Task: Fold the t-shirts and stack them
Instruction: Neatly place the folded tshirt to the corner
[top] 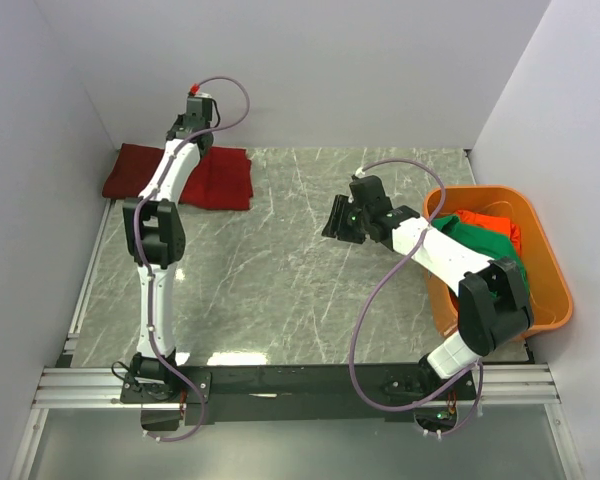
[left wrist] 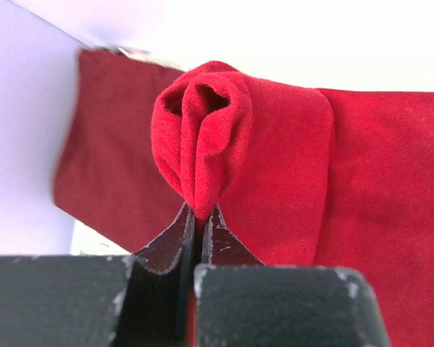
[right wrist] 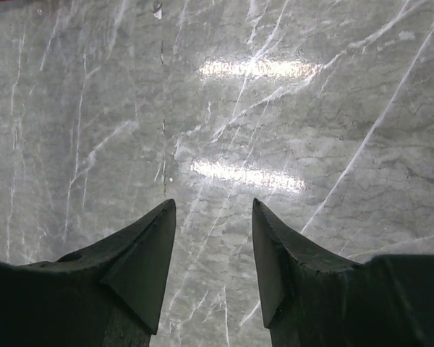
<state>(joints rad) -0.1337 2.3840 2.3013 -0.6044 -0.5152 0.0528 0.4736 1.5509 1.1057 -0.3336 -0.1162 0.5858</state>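
Left claw [left wrist: 201,211] pinched tight on a raised pucker of the crimson t-shirt [left wrist: 289,166] lying flat just ahead, right claw [right wrist: 213,210] wide, empty over the bench [right wrist: 289,101]; green t-shirt [top: 483,243] and orange-red t-shirt [top: 477,215] behind it in the tub [top: 552,268], seemingly yet to fold.

White arm links [top: 170,175] with black joints [top: 163,232], looping pale lilac cables [top: 353,345], scuffed black pointed tool fingers [right wrist: 141,267]

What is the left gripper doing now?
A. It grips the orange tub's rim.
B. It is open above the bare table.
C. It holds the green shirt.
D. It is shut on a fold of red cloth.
D: the left wrist view shows the left gripper closed, a bunched fold of the crimson t-shirt pinched between its fingertips.
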